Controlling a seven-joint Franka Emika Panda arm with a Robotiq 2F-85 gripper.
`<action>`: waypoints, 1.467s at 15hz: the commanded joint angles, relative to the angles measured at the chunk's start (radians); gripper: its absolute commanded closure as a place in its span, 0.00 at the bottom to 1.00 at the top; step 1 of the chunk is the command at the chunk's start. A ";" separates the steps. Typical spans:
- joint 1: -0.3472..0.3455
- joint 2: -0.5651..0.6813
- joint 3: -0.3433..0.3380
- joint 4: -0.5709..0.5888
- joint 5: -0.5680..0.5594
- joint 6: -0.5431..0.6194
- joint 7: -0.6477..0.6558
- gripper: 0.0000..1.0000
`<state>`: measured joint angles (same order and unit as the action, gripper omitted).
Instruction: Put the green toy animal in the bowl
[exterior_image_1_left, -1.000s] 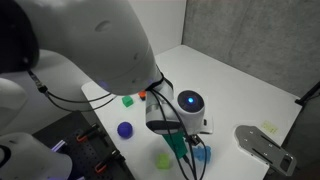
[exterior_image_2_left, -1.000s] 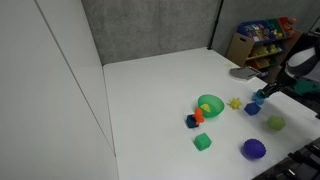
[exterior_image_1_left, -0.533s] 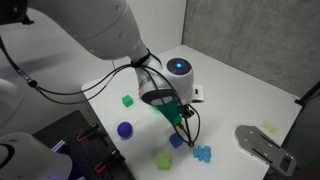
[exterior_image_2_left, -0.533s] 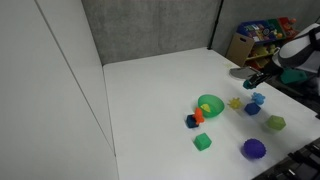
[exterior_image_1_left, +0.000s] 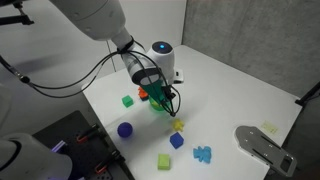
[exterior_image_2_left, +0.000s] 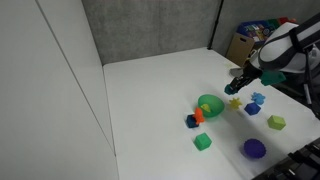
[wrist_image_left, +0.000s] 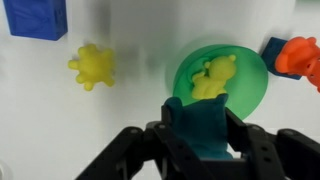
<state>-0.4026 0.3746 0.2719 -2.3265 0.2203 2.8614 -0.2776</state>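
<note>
My gripper (wrist_image_left: 203, 125) is shut on the green toy animal (wrist_image_left: 200, 120), a teal figure held between the two black fingers. In the wrist view it hangs over the near rim of the bright-green bowl (wrist_image_left: 250, 95), which holds a yellow toy (wrist_image_left: 212, 77). In an exterior view the gripper (exterior_image_1_left: 158, 97) hovers over the bowl (exterior_image_1_left: 163, 108) with the teal toy (exterior_image_1_left: 157, 93) in its jaws. In an exterior view the bowl (exterior_image_2_left: 210, 104) sits mid-table and the gripper (exterior_image_2_left: 237, 87) is just above its far side.
A yellow spiky toy (wrist_image_left: 92, 66), a blue block (wrist_image_left: 36, 17) and an orange toy (wrist_image_left: 300, 55) lie near the bowl. A blue toy animal (exterior_image_1_left: 203, 155), lime block (exterior_image_1_left: 164, 160), purple ball (exterior_image_1_left: 125, 130), green block (exterior_image_1_left: 128, 100) and table edge are nearby.
The gripper has lifted the teal toy away from the blue toy animal and carried it across the table to above the bowl.
</note>
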 joint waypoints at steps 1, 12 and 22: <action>0.098 0.067 -0.042 0.055 0.023 -0.015 0.030 0.73; 0.115 0.201 -0.011 0.179 0.035 -0.007 0.018 0.00; -0.004 -0.009 0.044 0.119 0.191 -0.121 -0.045 0.00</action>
<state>-0.3621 0.4650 0.2978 -2.1661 0.3373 2.8115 -0.2723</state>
